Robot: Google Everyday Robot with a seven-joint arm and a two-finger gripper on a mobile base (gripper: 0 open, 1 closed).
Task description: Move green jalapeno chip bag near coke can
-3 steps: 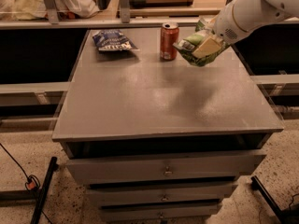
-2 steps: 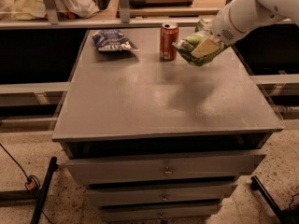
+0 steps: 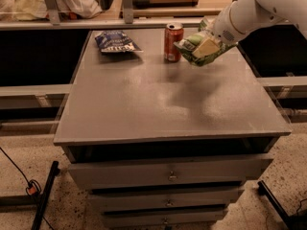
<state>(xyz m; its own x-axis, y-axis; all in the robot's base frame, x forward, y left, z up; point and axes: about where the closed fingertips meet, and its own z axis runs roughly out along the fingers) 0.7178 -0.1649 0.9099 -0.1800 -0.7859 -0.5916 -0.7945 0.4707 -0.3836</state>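
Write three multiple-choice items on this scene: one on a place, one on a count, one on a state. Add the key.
1. Where is the green bag?
A. in a drawer
B. close beside the can
C. on the floor

2. How many chip bags show?
A. one
B. two
C. four

3. What is the gripper doing?
A. hanging open, empty
B. pressing the can
C. letting go of the green bag

Key:
1 B, it hangs next to the can at the table's far end.
2 B, the green one and the blue bag.
3 C, the gripper lets go of it above the tabletop, its shadow below.
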